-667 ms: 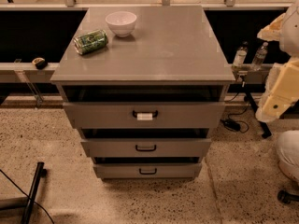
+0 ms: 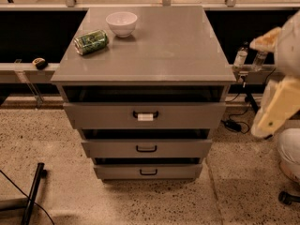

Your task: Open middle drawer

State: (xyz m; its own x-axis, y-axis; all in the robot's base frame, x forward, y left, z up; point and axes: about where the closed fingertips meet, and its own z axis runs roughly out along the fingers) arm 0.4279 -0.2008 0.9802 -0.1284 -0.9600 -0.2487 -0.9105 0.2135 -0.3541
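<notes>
Lower now than a moment ago, my arm hangs at the right edge of the frame, and my claw (image 2: 264,124) at its end is well apart from the cabinet. The claw is open. Nothing else has shifted. The middle drawer (image 2: 112,149) sits in the lower centre of the frame, its black loop handle (image 2: 146,148) untouched, between the top drawer (image 2: 93,116) and the lowest drawer (image 2: 117,172). On the counter (image 2: 173,50), upper left, a white bowl (image 2: 122,22) stands near a green can (image 2: 91,42) lying on its side.
</notes>
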